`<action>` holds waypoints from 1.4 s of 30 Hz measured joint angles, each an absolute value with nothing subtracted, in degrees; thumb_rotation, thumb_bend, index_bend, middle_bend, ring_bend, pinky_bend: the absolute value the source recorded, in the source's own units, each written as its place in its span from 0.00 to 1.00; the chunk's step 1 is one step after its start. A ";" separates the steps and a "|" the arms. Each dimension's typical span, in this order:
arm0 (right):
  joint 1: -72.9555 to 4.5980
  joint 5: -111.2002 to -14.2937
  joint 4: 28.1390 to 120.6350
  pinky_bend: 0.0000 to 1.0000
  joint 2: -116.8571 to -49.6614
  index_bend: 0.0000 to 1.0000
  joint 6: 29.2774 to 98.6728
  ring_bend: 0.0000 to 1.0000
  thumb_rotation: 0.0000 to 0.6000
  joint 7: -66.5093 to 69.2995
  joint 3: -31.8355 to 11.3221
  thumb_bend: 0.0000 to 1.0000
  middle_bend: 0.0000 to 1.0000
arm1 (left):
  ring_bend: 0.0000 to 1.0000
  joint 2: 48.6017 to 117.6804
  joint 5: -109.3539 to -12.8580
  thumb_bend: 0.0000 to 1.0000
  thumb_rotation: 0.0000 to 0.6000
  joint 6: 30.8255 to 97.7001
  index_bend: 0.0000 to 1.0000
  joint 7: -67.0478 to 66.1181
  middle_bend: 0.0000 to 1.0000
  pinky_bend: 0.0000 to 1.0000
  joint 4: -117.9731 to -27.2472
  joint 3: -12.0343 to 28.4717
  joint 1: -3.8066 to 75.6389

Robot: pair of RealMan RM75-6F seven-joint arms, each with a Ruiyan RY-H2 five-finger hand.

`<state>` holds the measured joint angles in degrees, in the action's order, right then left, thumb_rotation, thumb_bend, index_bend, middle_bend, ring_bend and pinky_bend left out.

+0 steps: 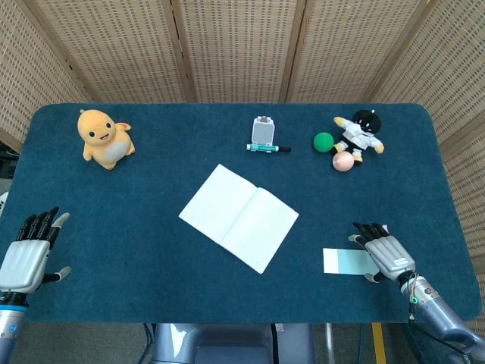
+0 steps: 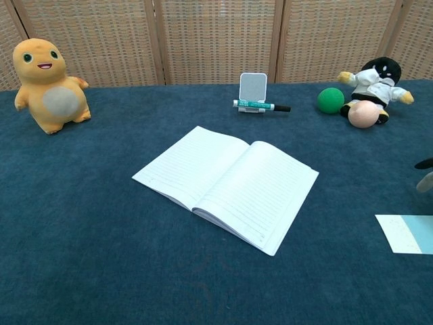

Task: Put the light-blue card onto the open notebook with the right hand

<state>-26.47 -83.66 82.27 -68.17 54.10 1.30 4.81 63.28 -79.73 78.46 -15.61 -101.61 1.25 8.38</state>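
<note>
The light-blue card (image 1: 346,261) lies flat on the blue table cloth at the front right, its left end white; the chest view shows its left part (image 2: 408,234) at the frame's edge. My right hand (image 1: 384,252) hovers over the card's right end, palm down with fingers spread, holding nothing. Only its fingertips (image 2: 425,177) enter the chest view. The open notebook (image 1: 239,216) lies mid-table, left of the card, pages blank and lined (image 2: 226,185). My left hand (image 1: 28,251) hovers open at the front left edge, far from both.
A yellow plush toy (image 1: 103,137) stands at the back left. A white stand with a teal marker (image 1: 265,139) sits at the back centre. A green ball (image 1: 323,141), a pink ball (image 1: 342,161) and a black-and-white doll (image 1: 361,132) cluster at the back right.
</note>
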 measured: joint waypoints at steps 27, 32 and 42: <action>-24.51 -82.72 77.01 0.05 -73.68 0.22 54.30 0.00 1.00 -2.31 4.62 0.00 0.00 | 0.00 63.49 -79.98 0.00 1.00 78.59 0.00 -15.84 0.00 0.00 -101.52 1.05 8.39; -24.47 -83.14 76.51 0.05 -74.09 0.22 54.01 0.00 1.00 -1.96 4.73 0.00 0.00 | 0.00 63.54 -79.99 0.00 1.00 78.59 0.00 -15.97 0.00 0.00 -101.56 1.02 8.41; -24.36 -83.45 75.55 0.05 -74.86 0.25 53.66 0.00 1.00 -1.96 4.75 0.00 0.00 | 0.00 63.51 -79.89 0.00 1.00 78.46 0.00 -15.99 0.00 0.00 -101.63 1.05 8.50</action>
<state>-24.36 -83.45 75.55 -74.86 53.66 -1.96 4.75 63.51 -79.89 78.46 -15.99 -101.63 1.05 8.50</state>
